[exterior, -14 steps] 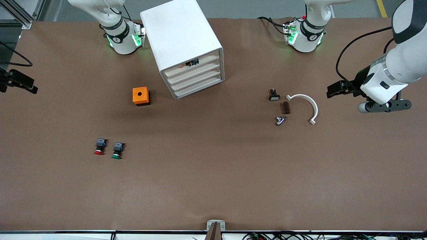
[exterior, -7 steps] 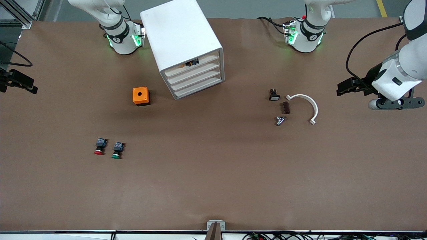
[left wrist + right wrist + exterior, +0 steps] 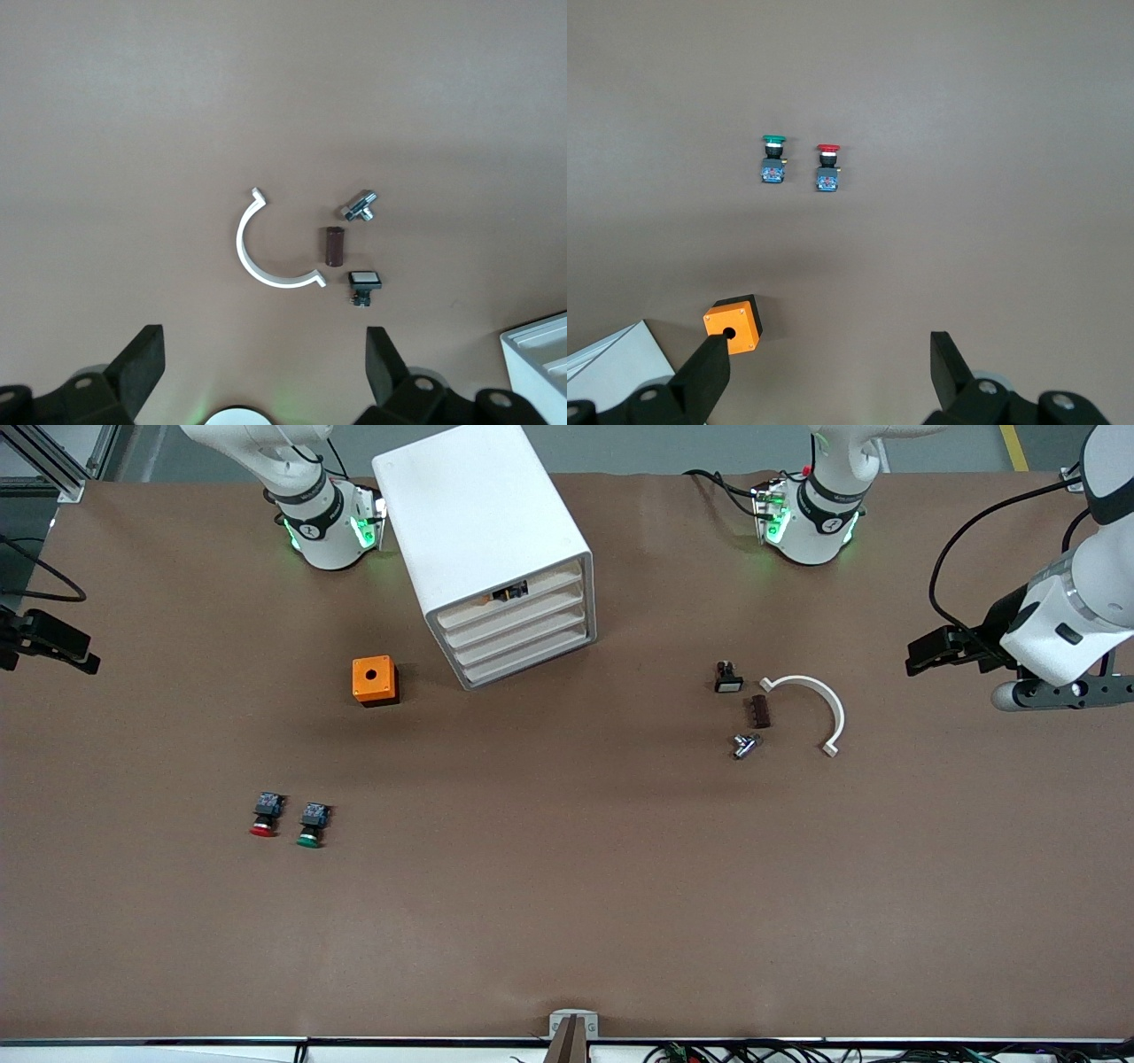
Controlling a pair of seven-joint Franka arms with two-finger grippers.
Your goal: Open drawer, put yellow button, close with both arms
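1. Upper centre of the front view: the white cabinet stands on the table between my two bases. It is turned so its drawer fronts face down the frame and toward my left arm's end.
2. The drawer, uppermost of the four, runs its long axis slantwise across that face. It looks pushed in, or very nearly so, about level with the three below.
3. My left gripper hangs at the mid-height edge of the frame, at my left arm's end. It is over bare table, wide open and holding nothing. The drawer front is turned toward it, so I judge this hand the better placed for a last push.
4. My right gripper waits at the frame's mid-height edge at my right arm's end, also spread wide and empty. From there it looks onto the cabinet's blank side.
5. The yellow button seems to sit in the drawer. I see only a small dark body and an orange glimpse at the top slot.
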